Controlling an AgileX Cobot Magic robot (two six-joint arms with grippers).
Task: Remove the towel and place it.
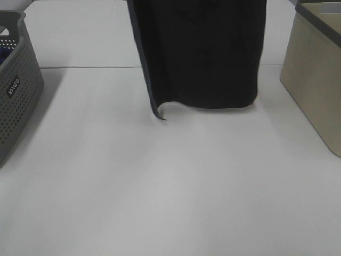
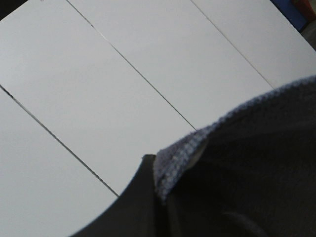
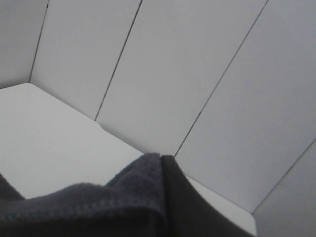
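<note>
Mid-lift over the tabletop: the towel, a dark charcoal sheet, hangs full width in the upper centre of the high frame. Its top runs out of shot, and its lower hem is just above or brushing the white surface, I cannot tell which. One corner curls at its lower left.

I read my left jaws and right jaws as both closed on the towel's top edge. Each wrist view shows terry cloth bunched tight at the grip.

Removal looks done: the cloth is clear of the grey perforated basket at the left edge and the beige bin at the right edge. Placing is left. The towel hangs well apart from both containers, and the lower half of the frame is open white tabletop, room enough to lay it flat.
</note>
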